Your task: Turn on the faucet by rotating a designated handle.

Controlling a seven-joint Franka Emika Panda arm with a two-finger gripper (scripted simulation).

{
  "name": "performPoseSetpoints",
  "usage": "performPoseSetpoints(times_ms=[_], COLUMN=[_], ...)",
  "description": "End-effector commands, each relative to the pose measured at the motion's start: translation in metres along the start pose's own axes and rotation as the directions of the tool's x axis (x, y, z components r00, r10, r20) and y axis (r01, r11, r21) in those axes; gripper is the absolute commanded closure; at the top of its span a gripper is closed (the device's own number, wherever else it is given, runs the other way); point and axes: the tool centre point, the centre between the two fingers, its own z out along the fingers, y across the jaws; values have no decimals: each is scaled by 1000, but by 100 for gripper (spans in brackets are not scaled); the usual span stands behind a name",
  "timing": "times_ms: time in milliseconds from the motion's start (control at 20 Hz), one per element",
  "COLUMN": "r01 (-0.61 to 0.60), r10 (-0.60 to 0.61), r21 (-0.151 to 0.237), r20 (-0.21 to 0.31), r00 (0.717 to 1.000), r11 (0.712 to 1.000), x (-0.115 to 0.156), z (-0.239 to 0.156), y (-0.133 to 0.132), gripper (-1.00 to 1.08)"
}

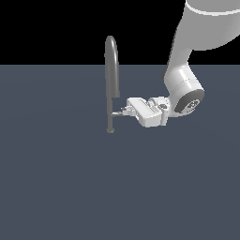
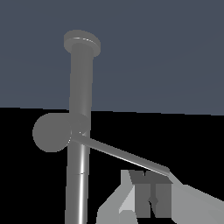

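- The white arm (image 1: 187, 51) comes down from the upper corner on the exterior view's right and bends at a rounded wrist joint (image 1: 185, 96).
- From the wrist the hand lies nearly level, reaching toward the exterior view's left.
- The gripper (image 1: 124, 111) is at the hand's far end, its short fingers pointing sideways.
- In the wrist view two fingers (image 2: 131, 197) stand a little apart with dark pads between; whether they clamp anything cannot be told.
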Motion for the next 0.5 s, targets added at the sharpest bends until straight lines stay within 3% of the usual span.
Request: performPoseSetpoints(times_ms=[0, 300, 350, 400, 450], r01=[-13, -33, -33, 4, 1], r10=[13, 33, 33, -4, -1], r21=[2, 5, 5, -2, -2], r20=[1, 4, 4, 3, 3], r00=[1000, 999, 999, 1000, 1000], r11=[1000, 999, 999, 1000, 1000], x=[17, 54, 54, 29, 33], z=[0, 0, 0, 0, 0], y=[4, 12, 12, 1, 1], gripper=[108, 108, 108, 108, 108])
